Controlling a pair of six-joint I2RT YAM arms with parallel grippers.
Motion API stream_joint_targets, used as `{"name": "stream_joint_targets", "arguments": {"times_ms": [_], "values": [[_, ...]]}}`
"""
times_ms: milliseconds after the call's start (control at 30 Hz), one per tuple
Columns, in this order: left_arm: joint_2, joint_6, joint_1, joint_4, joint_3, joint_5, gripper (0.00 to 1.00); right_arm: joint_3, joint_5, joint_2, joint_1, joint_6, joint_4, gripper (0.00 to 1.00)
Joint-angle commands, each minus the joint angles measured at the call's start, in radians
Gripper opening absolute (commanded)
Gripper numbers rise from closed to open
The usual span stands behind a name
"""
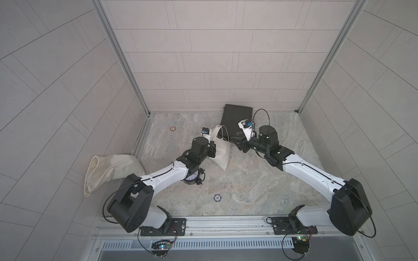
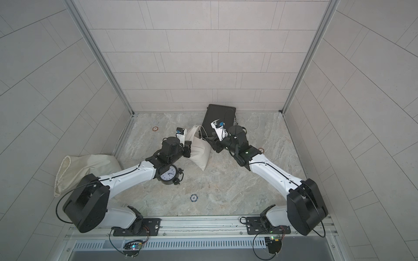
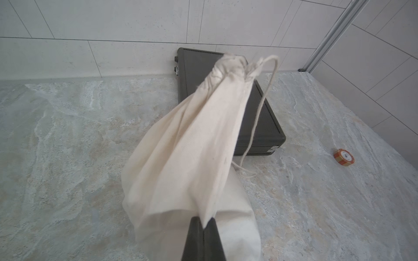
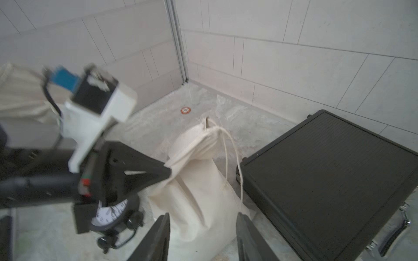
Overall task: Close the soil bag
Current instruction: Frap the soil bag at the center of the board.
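Note:
The soil bag (image 1: pixel 221 151) (image 2: pixel 200 151) is a cream cloth sack standing mid-table, its neck (image 3: pixel 230 67) gathered tight. Its drawstring (image 3: pixel 260 106) (image 4: pixel 236 153) hangs loose down the side toward the black case. My left gripper (image 3: pixel 204 222) (image 1: pixel 212 150) (image 2: pixel 187 151) is shut on a fold of the bag's cloth below the neck, and the right wrist view shows the same pinch (image 4: pixel 168 172). My right gripper (image 4: pixel 202 217) (image 1: pixel 236 142) (image 2: pixel 212 142) stands open on the bag's other side. Its fingers sit apart either side of the lower bag without holding it.
A black case (image 1: pixel 235 117) (image 4: pixel 328 169) lies against the back wall beside the bag. An alarm clock (image 2: pixel 168 175) sits under my left arm. A second cream bag (image 1: pixel 108 169) leans at the left wall. Poker chips lie around: blue (image 1: pixel 217 198), orange (image 1: pixel 173 128) (image 3: pixel 343 157).

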Motion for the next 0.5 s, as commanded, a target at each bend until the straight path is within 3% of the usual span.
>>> {"name": "stream_joint_targets", "arguments": {"times_ms": [0,100,467], "values": [[-0.052,0.035,-0.005,0.045,-0.005,0.064,0.0,-0.009,0.018,0.034,0.007,-0.051,0.132,0.6],[-0.083,0.043,-0.004,0.036,-0.005,0.088,0.0,-0.021,0.052,0.1,0.006,-0.049,0.238,0.74],[-0.102,0.048,-0.005,0.024,-0.004,0.133,0.0,0.076,0.153,0.361,0.009,-0.018,0.502,0.87]]}}
